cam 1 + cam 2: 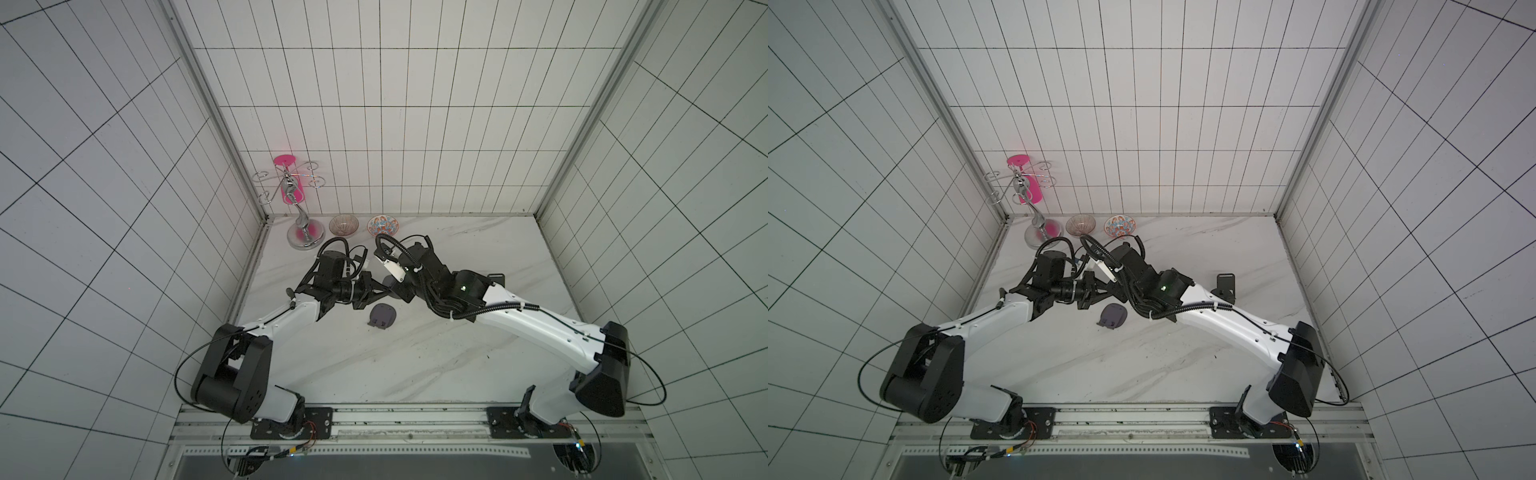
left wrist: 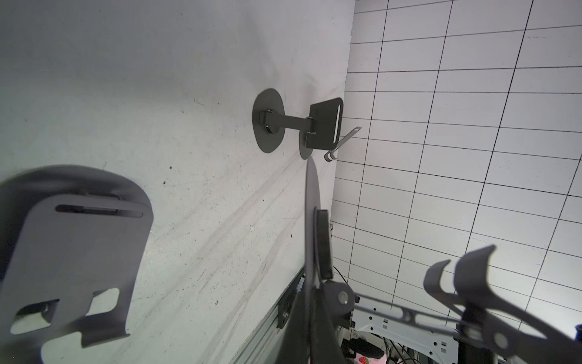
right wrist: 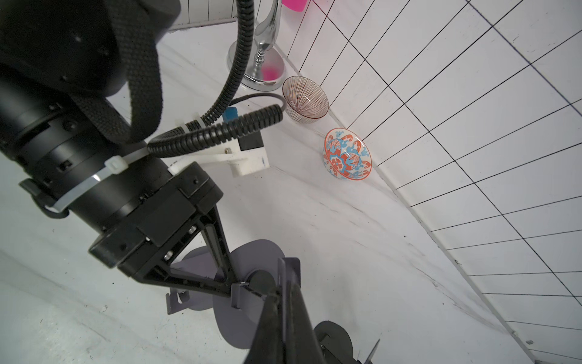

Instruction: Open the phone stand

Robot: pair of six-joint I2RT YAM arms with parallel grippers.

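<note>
Left tool point(image 3: 241, 288) and right tool point(image 3: 282, 299) both clamp the phone stand point(image 3: 261, 252); you are likely handling light, stiff, slick sheet metal, best held by plate edges.

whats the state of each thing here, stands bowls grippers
held phone stand, lifted, partly unfolded
left gripper, shut on its disc
right gripper, shut on its plate
grey stand, folded, lying flat
black stand, open, standing
striped bowl, upright, empty
patterned bowl, upright, empty
</note>
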